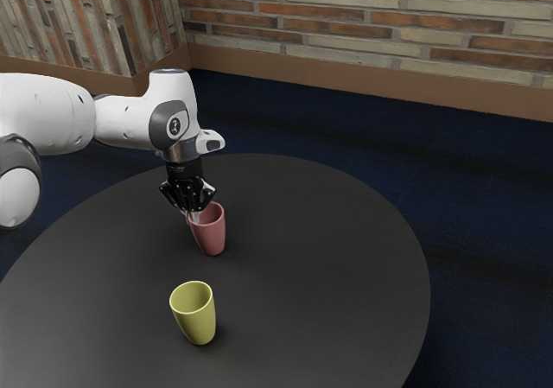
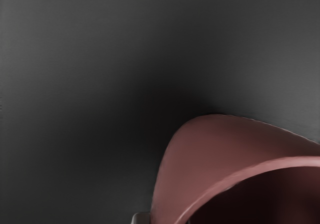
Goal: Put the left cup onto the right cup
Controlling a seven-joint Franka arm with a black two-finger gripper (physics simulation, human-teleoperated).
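Observation:
A pink cup (image 1: 210, 231) stands slightly tilted near the middle of the round black table (image 1: 346, 258). My gripper (image 1: 194, 207) comes down on the cup's rim on the side toward the exterior view's left, and its fingers pinch the cup's wall. In the wrist view the pink cup (image 2: 225, 169) lies close under my hand, with its rim and dark inside showing. A yellow-green cup (image 1: 193, 312) stands upright nearer the table's front edge, well apart from the pink cup and the gripper.
The table's surface (image 2: 100, 84) spreads out dark and bare around the cups. A brick wall (image 1: 363, 16) runs behind, and dark blue floor (image 1: 484, 198) surrounds the table.

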